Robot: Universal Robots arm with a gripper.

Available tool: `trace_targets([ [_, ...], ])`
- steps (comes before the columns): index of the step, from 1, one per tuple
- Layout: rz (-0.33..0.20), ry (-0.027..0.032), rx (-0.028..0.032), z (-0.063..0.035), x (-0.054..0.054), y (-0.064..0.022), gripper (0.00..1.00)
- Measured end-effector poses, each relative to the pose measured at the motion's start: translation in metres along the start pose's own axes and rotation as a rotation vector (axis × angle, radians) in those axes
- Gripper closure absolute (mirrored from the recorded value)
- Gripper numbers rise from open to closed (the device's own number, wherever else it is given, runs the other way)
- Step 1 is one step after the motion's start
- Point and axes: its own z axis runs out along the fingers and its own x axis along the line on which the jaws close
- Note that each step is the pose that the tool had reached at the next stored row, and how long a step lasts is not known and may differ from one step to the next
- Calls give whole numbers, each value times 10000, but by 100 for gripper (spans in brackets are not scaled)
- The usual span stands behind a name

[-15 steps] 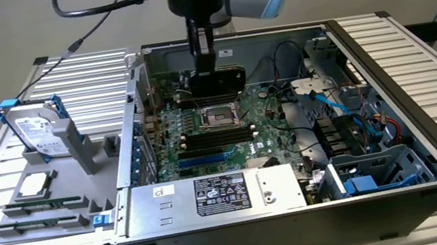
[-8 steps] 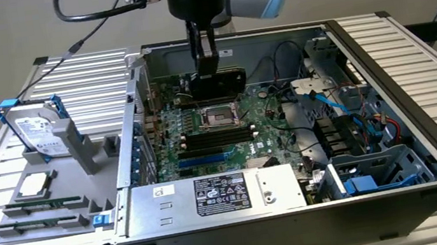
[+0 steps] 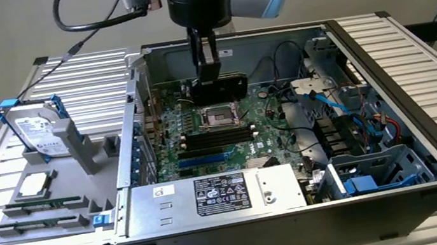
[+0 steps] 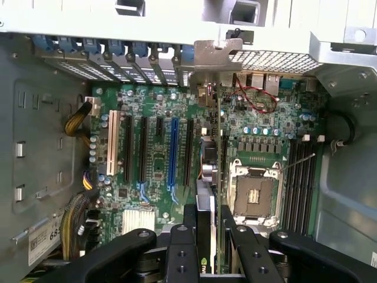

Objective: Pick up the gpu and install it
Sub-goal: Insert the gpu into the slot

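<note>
My gripper [image 3: 209,72] is opening around the gpu [image 3: 219,89], a thin card with a black face, upright inside the open computer case [image 3: 425,132] above the far part of the green motherboard [image 3: 204,144]. In the wrist view the gpu [image 4: 215,171] shows edge-on between my black fingers [image 4: 181,250], its silver end bracket [image 4: 218,50] toward the case's rear slot wall. It is over the board between the expansion slots [image 4: 172,150] and the CPU socket [image 4: 253,197]; I cannot tell if it touches the board.
On the exterior view's left, a grey holder [image 3: 102,177] carries a hard drive in blue rails [image 3: 35,132], a square chip [image 3: 34,183] and memory sticks [image 3: 42,205]. The silver power supply [image 3: 212,197] fills the case's near side; blue and black cables [image 3: 331,103] run on the right.
</note>
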Motion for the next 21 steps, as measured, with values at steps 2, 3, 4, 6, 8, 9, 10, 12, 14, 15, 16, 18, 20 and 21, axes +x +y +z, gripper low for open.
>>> trace_targets([
  [2, 5, -2, 1, 13, 19, 1, 73],
  [3, 17, -2, 1, 23, 24, 2, 73],
  [4, 32, -2, 2, 32, 28, 2, 73],
  [6, 56, -1, 2, 54, 32, 2, 73],
  [8, 62, 3, 2, 68, 35, 3, 73],
  [9, 62, 16, 0, 71, 38, 2, 73],
  [10, 62, 27, -3, 73, 40, 3, 73],
  [12, 63, 28, -5, 87, 45, 3, 73],
  [14, 73, 28, -5, 108, 45, 3, 73],
  [15, 78, 28, -5, 116, 45, 3, 73],
  [16, 81, 30, -7, 119, 45, 3, 73],
  [18, 88, 27, -5, 129, 46, 3, 73],
  [20, 126, 28, -5, 147, 46, 7, 73],
  [21, 158, 27, -5, 158, 46, 8, 73],
])
